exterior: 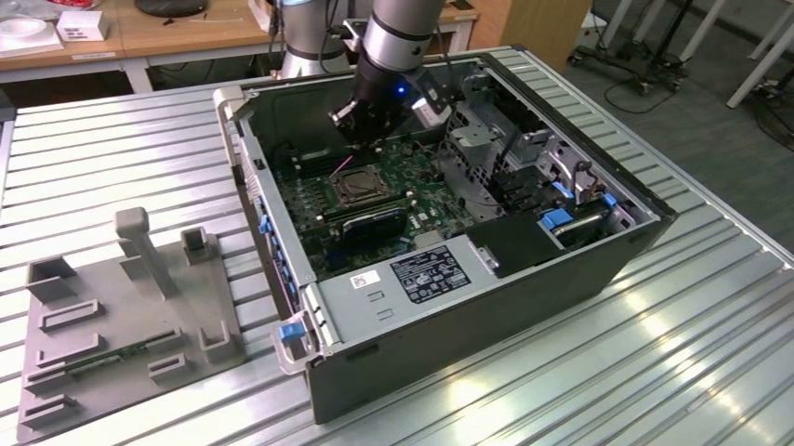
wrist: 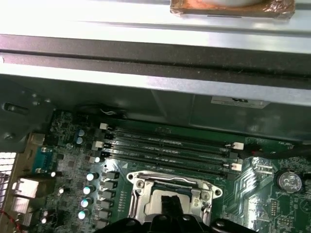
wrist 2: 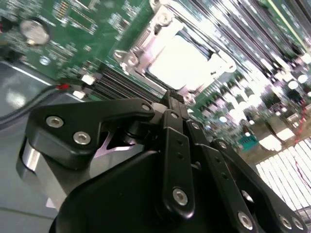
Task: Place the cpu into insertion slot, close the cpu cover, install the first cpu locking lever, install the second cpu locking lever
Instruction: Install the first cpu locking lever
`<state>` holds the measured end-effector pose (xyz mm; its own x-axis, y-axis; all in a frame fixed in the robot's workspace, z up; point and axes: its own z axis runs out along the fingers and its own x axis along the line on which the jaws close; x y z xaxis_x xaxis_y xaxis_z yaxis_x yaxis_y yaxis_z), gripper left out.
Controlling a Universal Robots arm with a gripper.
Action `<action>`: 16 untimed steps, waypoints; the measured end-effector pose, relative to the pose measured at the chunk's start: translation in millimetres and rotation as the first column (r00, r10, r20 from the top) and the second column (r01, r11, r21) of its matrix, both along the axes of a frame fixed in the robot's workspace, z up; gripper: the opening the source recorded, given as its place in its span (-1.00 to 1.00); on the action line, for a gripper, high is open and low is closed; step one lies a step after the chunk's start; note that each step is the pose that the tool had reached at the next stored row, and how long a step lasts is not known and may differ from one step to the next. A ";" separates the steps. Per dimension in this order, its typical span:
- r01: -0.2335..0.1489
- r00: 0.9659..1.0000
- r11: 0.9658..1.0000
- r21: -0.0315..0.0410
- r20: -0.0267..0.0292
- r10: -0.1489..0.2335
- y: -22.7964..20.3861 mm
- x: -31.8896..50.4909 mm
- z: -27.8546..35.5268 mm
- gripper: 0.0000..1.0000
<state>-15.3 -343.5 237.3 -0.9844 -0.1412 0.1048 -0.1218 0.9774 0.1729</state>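
Observation:
The insertion slot (exterior: 353, 189) sits in the green board inside the open computer case. The cpu cover (wrist 2: 133, 53) lies flat over it, a silver frame (wrist: 141, 187) around a square window. Through the window the cpu (wrist 2: 187, 60) shows as a bright metal square. My gripper (exterior: 357, 139) hangs just above the socket's far edge in the exterior view. In both wrist views its black fingertips (wrist 2: 174, 96) are pressed together at the rim of the cover (wrist: 172, 206), with nothing visible between them. I cannot make out how the locking levers stand.
Long black memory slots (wrist: 170, 145) run beside the socket, close to the case wall (wrist: 155, 82). A white-labelled silver-grey box (exterior: 429, 274) and drive bays (exterior: 559, 200) fill the case's near side. A grey fixture block (exterior: 125, 307) stands on the slatted table (exterior: 694, 362).

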 end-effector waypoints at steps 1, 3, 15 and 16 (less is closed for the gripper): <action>0.000 1.000 1.000 0.000 0.019 0.000 0.0 -0.3 0.0 -0.79; 0.000 0.998 1.000 0.000 0.055 0.000 0.0 -1.5 0.0 -0.79; 0.000 0.985 1.000 0.026 0.172 -0.004 0.0 -13.7 -0.1 -0.79; 0.000 0.985 0.999 0.037 0.173 -0.006 0.0 -14.7 -0.1 -0.79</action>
<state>-30.0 -343.6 237.2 -0.9877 -0.1389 -0.0722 -0.1502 0.9711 0.1855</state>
